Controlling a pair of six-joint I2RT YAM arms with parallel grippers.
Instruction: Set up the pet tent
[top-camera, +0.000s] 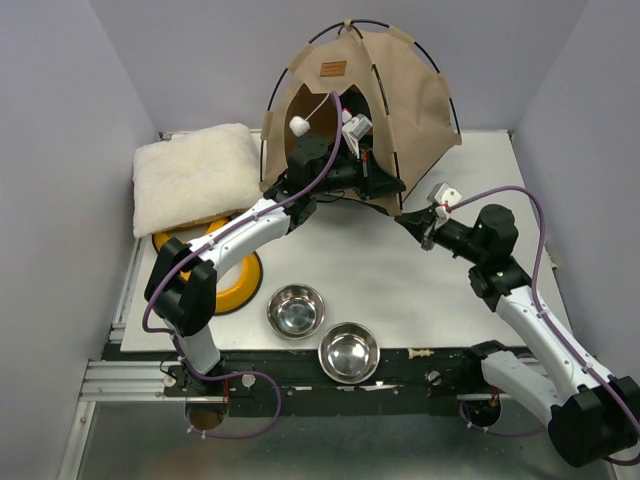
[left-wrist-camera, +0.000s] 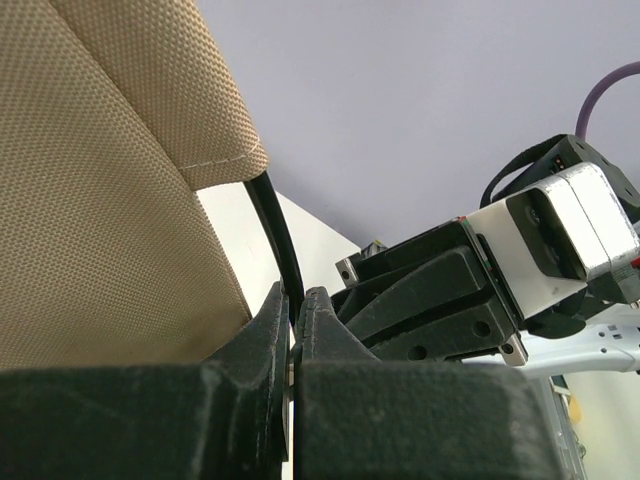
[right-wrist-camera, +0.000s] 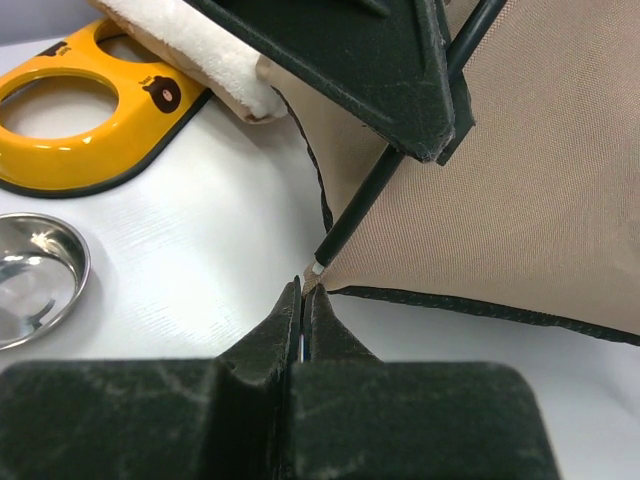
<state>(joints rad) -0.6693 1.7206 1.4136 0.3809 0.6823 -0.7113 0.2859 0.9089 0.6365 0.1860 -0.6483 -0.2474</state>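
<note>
Pinching shows only from the wrists: left hand (left-wrist-camera: 297, 302) on pole (left-wrist-camera: 276, 228), right hand (right-wrist-camera: 302, 292) on pet tent (right-wrist-camera: 520, 200) corner.

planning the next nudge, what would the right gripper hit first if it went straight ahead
Most likely the pole tip at the pet tent corner, just ahead of the shut right gripper; depth is unclear.

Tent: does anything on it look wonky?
Yes. At the front right corner of the tent, by the right hand, a black pole ends bare beside the fabric, not tucked in. The fluffy cushion also lies outside, partly over the yellow bowl stand.
</note>
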